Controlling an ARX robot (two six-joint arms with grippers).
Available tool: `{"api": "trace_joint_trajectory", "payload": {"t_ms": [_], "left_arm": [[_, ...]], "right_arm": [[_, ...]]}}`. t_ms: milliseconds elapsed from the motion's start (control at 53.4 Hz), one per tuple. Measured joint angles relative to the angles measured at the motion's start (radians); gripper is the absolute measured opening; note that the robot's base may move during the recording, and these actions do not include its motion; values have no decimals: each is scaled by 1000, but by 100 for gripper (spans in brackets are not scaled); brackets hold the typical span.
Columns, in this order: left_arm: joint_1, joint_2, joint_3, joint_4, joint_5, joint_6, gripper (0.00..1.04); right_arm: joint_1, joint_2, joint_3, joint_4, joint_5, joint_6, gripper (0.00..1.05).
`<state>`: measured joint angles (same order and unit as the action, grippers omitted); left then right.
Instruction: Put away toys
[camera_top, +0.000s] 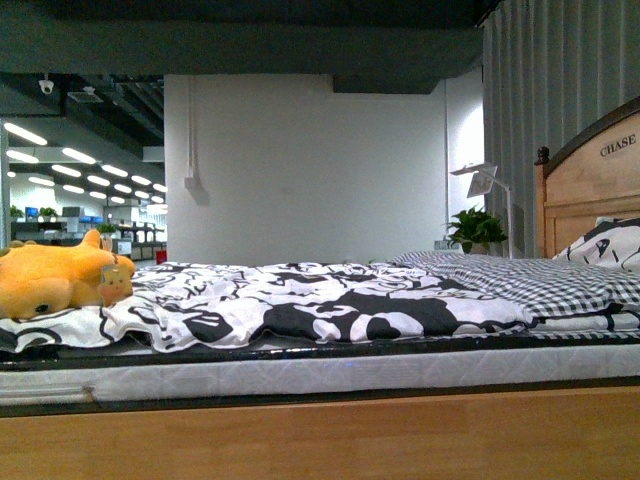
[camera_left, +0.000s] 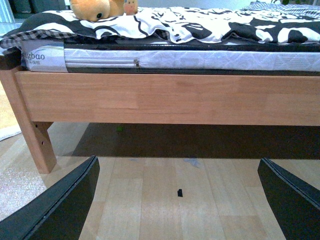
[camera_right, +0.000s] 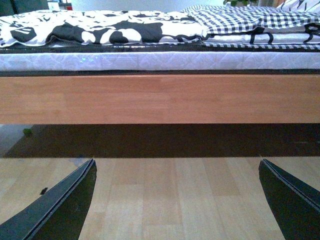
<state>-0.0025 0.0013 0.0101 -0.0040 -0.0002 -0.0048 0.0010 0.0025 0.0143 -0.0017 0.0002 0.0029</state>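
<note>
An orange-yellow plush toy (camera_top: 55, 279) lies on the black-and-white bedspread (camera_top: 300, 305) at the left end of the bed, a small tag at its side. The left wrist view catches the toy (camera_left: 96, 8) at the bed's near corner. My left gripper (camera_left: 177, 200) hangs open low over the wooden floor, below the bed rail, with nothing between its fingers (camera_left: 60, 207). My right gripper (camera_right: 177, 200) is open too, low over the floor facing the bed's side rail (camera_right: 160, 99), and holds nothing. Neither arm shows in the front view.
The wooden bed frame (camera_top: 320, 435) and white mattress (camera_top: 300, 375) span the front. A bed leg (camera_left: 40, 145) stands at the left corner. A headboard (camera_top: 590, 180), pillow (camera_top: 610, 243), plant (camera_top: 475, 230) and lamp (camera_top: 485, 180) are at the right.
</note>
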Motion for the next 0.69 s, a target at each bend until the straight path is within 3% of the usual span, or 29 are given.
{"api": "trace_joint_trajectory", "payload": {"t_ms": [693], "left_arm": [[0, 0, 0, 0, 0, 0, 98]], "right_arm": [[0, 0, 0, 0, 0, 0, 98]]}}
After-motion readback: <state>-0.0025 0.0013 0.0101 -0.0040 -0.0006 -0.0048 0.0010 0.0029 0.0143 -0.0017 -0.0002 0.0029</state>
